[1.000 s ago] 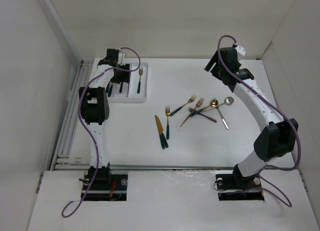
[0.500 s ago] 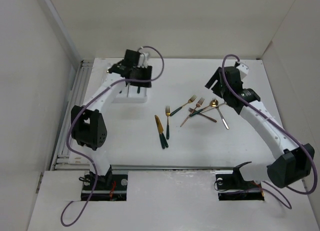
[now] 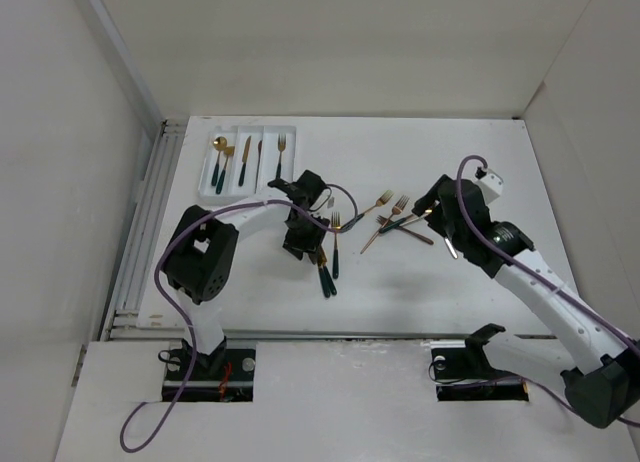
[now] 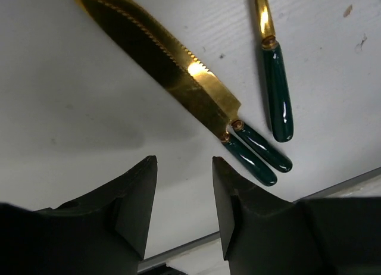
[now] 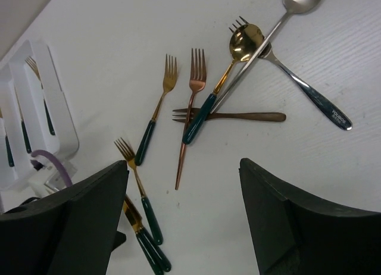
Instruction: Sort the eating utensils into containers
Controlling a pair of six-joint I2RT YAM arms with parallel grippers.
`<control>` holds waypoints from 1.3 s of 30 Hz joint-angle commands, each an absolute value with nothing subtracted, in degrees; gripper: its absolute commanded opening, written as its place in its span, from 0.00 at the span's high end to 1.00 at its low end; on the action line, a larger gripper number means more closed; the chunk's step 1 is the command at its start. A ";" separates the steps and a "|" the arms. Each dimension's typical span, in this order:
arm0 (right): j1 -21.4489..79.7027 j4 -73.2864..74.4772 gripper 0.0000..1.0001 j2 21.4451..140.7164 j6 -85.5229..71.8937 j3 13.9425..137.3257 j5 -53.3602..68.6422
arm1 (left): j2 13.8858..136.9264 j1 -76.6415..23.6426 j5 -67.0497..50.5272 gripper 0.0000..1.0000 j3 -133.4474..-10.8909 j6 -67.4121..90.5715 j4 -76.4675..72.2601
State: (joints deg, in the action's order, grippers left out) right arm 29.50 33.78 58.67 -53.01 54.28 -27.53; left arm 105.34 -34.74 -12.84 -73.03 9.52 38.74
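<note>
The white three-compartment tray (image 3: 247,187) stands at the far left and holds several utensils: gold spoons, knives and a fork. Two gold knives with green handles (image 3: 320,262) lie mid-table beside a gold fork (image 3: 335,244). My left gripper (image 3: 304,248) hovers open and empty just left of them; its wrist view shows the knives (image 4: 178,78) and the fork's handle (image 4: 277,90) ahead of the gripper (image 4: 184,191). A crossed pile of forks and spoons (image 3: 405,220) lies right of centre. My right gripper (image 3: 438,218) is wide open and empty above the pile's right side (image 5: 184,215).
In the right wrist view the pile is a silver fork (image 5: 156,111), a copper fork (image 5: 190,108), a gold spoon (image 5: 235,66), a silver spoon (image 5: 286,19) and a dark copper fork (image 5: 238,116). White walls enclose the table.
My left arm has swung from the tray at the far left down to the knives mid-table. My right arm has lowered and come forward over the pile.
</note>
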 commanded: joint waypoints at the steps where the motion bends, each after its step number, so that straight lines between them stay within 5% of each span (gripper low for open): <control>1: 30.23 36.46 0.19 54.33 -56.59 53.96 -31.46 | 104.24 -37.70 -14.06 0.61 -71.72 11.51 38.15; 19: 30.76 42.01 0.19 46.05 -59.68 52.12 -37.00 | 106.44 -42.54 -8.19 0.58 -68.56 14.59 35.95; 23: 30.76 42.01 0.19 46.05 -59.68 52.12 -38.06 | 107.05 -40.43 -6.06 0.66 -65.31 14.07 34.63; 26: 30.76 42.01 0.19 46.05 -59.68 52.64 -38.58 | 107.67 -39.73 -4.58 0.87 -65.30 14.06 34.63; 34: 30.76 43.07 0.19 46.05 -59.68 53.17 -40.78 | 109.60 -39.03 1.41 0.90 -66.09 10.29 35.33; 39: 30.76 43.07 0.19 46.05 -59.68 53.17 -40.78 | 110.13 -38.41 0.35 1.00 -65.38 9.06 33.93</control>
State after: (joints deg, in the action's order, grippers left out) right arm 30.11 42.37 46.54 -58.96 51.59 -39.00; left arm 105.60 -39.38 -6.81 -68.27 12.40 35.51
